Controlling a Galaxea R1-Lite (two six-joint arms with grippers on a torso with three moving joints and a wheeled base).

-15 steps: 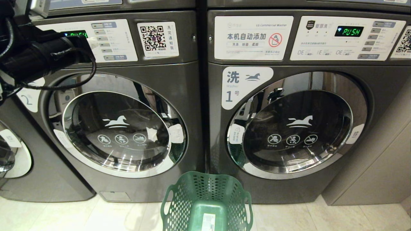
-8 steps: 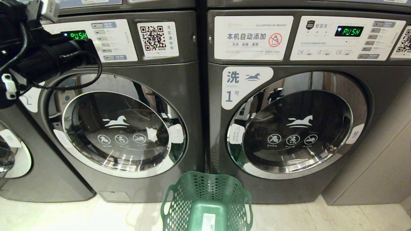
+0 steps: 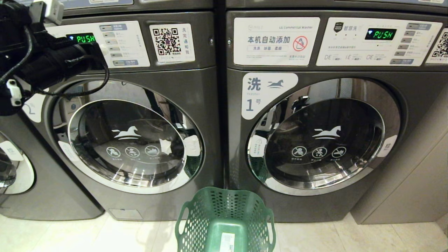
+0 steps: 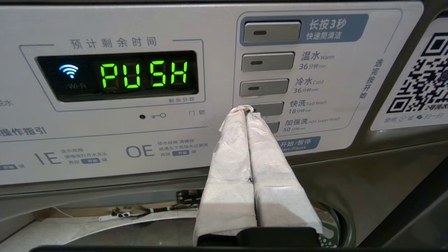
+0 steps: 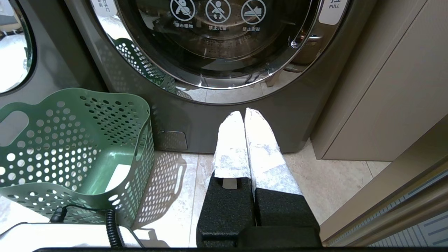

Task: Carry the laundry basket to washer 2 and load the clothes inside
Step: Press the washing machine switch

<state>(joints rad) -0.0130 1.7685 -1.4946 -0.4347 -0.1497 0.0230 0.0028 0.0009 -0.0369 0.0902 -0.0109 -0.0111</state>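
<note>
Left gripper (image 4: pixel 245 111) has moved a little, clenched empty, tips at fast-wash button (image 4: pixel 267 108) on washer 2 (image 3: pixel 196 87); basket (image 3: pixel 225 220) empty. Next: press gently.

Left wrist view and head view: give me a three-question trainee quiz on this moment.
1. True or false: the laundry basket holds clothes.
2. Which button do the shut left gripper tips meet on the washer 2 panel? A) Warm B) Cold C) Fast Wash
3. Fill in: the display reads ____.

Key: 1 false, it looks empty; 2 C; 3 PUSH.
</note>
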